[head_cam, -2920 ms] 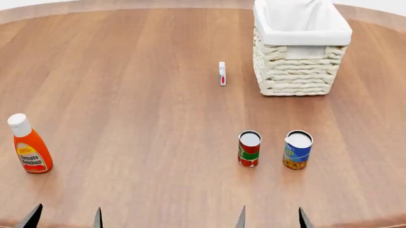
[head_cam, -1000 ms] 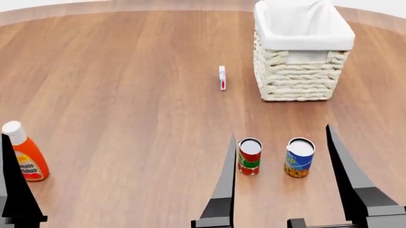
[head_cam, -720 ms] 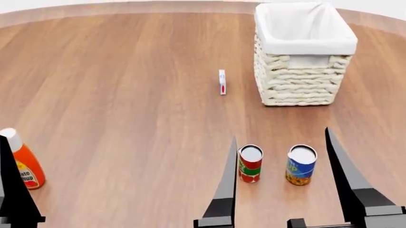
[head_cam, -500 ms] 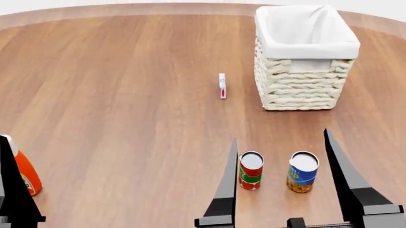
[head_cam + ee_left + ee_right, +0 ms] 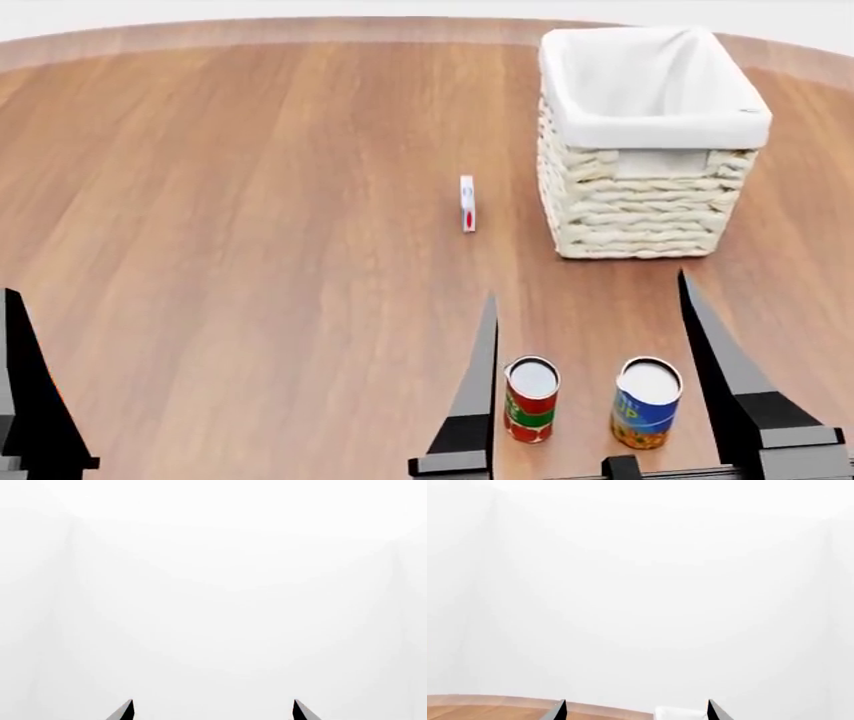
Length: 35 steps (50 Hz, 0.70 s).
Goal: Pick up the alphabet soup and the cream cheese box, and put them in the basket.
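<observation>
- Basket point(image 5: 641, 215): cream wicker with a white cloth liner over its rim, upright at the far side of the tabletop point(image 5: 240, 200). Nothing shows inside it. Landmark for the entries below.
- Cream cheese box point(image 5: 467, 203): thin white carton with a red patch, standing on edge just beside the basket, at its left in the head view, apart from the wicker. Judged light and stiff, easily tipped; best pinched across its two broad faces, near the middle.
- Alphabet soup point(image 5: 646, 403): blue-labelled can with an orange-yellow lower band and pale top, upright, well nearer the robot than the basket and roughly in line with it. Judged rigid, fairly heavy for its size, with smooth round walls that could slip; best held across the label at mid-height, squarely on the diameter.
- Red-and-green can point(image 5: 530, 399): upright just beside the soup, on the side away from the basket's right edge, not touching. Not wanted; a risk of being knocked on approach.
- Right end effector point(image 5: 587, 375): jaws set wide, the dark fingers standing either side of both cans in the head view, holding nothing. Whether they are at can height cannot be told.
- Left end effector point(image 5: 212, 710): wrist view shows two tips well apart against blank white, gripping nothing.
- Task status: judged not begun; both items on the tabletop.
</observation>
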Motion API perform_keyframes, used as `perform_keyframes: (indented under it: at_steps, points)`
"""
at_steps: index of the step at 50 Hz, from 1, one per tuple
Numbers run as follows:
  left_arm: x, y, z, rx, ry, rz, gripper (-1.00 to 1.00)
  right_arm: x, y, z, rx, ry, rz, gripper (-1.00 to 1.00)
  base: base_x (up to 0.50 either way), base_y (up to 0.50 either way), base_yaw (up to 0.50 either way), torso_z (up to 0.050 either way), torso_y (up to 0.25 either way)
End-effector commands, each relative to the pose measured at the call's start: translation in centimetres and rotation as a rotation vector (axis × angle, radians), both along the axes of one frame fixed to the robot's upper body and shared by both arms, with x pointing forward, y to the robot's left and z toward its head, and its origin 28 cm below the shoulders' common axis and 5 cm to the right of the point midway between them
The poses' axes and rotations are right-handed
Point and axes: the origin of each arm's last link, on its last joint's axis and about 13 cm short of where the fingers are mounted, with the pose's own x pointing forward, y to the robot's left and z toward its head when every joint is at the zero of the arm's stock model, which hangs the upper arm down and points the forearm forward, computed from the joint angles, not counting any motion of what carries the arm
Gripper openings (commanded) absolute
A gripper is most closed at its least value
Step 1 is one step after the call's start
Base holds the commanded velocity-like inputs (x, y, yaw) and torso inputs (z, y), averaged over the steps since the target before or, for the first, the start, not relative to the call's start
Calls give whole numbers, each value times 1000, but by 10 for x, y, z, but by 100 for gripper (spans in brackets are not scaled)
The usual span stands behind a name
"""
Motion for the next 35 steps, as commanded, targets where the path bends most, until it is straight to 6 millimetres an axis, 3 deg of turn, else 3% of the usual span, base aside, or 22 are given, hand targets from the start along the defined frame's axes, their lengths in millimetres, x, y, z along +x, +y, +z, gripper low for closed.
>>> perform_keyframes:
  at_steps: [1,35]
  points:
    - [0,0,-1,0,3,-1,100,-1,0,1,-3,-1,1,100,180,0,0,0,0]
    - [1,0,-4,-21,11,2,100,-1,-1,-1,3,1,2,100,180,0,0,0,0]
